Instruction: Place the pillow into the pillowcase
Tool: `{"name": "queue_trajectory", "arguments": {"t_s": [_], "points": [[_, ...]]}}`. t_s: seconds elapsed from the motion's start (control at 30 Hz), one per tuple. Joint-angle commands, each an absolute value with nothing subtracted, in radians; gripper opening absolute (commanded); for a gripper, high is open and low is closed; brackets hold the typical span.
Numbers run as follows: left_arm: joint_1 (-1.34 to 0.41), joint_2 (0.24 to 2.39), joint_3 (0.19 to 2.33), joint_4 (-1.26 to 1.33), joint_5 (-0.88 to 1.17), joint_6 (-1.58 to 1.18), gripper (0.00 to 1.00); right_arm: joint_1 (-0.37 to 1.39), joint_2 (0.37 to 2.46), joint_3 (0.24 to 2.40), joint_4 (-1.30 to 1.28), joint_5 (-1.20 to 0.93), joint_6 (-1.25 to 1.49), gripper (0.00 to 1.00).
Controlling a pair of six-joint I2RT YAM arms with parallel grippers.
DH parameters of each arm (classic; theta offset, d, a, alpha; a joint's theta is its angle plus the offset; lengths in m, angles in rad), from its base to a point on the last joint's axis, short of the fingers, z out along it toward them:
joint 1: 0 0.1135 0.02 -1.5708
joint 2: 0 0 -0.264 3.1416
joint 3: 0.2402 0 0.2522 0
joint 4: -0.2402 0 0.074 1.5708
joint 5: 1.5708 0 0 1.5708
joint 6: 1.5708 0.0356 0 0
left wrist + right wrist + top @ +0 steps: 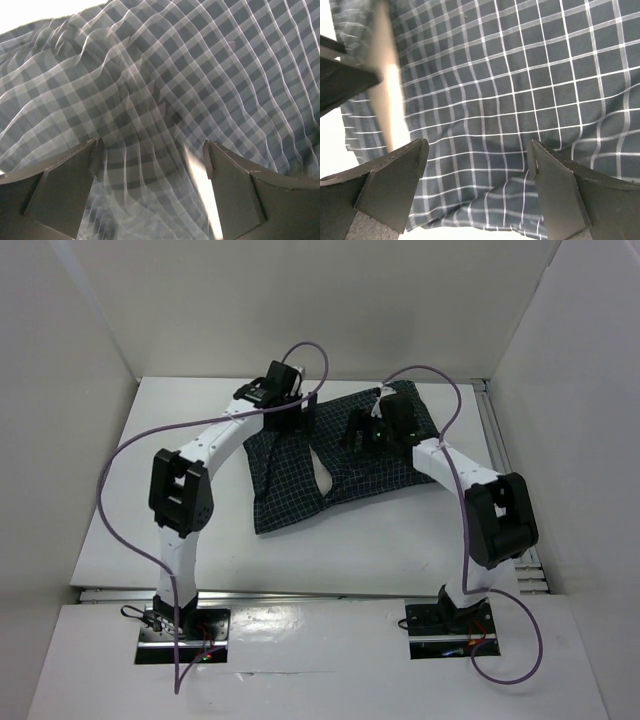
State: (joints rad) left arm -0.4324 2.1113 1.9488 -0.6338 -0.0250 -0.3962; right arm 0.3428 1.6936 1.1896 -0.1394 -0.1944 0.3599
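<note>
The dark navy checked pillowcase (290, 485) lies rumpled at the middle of the white table. The cream pillow is almost wholly hidden; only a thin cream strip (322, 468) shows between folds of the cloth. It also shows as a blurred pale streak in the left wrist view (200, 175) and the right wrist view (387, 95). My left gripper (297, 412) is open just above the cloth's far left part, with checked cloth (165, 85) between its jaws (152, 150). My right gripper (365, 435) is open over the far right part (520, 90), its jaws apart (477, 150) and holding nothing.
White walls close the table (180, 530) on the left, back and right. A metal rail (500, 440) runs along the right edge. Purple cables (125, 455) loop over both arms. A dark part of the left arm (340, 75) shows in the right wrist view.
</note>
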Motion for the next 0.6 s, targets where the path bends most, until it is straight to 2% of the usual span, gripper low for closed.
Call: {"name": "queue_trajectory", "arguments": {"t_s": [0.0, 0.17, 0.23, 0.33, 0.43, 0.57], "points": [[-0.451, 1.867, 1.864, -0.557, -0.066, -0.387, 1.00, 0.365, 1.548, 1.194, -0.130, -0.138, 0.311, 0.92], [-0.460, 1.674, 1.671, -0.557, -0.129, -0.439, 1.00, 0.454, 1.470, 1.155, -0.205, -0.081, 0.246, 0.91], [-0.460, 1.628, 1.608, -0.557, -0.153, -0.477, 1.00, 0.549, 1.470, 1.164, -0.221, -0.081, 0.216, 0.87], [-0.460, 1.534, 1.473, -0.546, -0.166, -0.523, 1.00, 0.650, 1.497, 1.155, -0.212, -0.081, 0.189, 0.87], [-0.460, 1.453, 1.358, -0.522, -0.179, -0.554, 1.00, 0.675, 1.535, 1.155, -0.212, -0.043, 0.225, 0.83], [-0.460, 1.378, 1.257, -0.522, -0.198, -0.586, 1.00, 0.696, 1.586, 1.155, -0.175, -0.043, 0.225, 0.82]]}}
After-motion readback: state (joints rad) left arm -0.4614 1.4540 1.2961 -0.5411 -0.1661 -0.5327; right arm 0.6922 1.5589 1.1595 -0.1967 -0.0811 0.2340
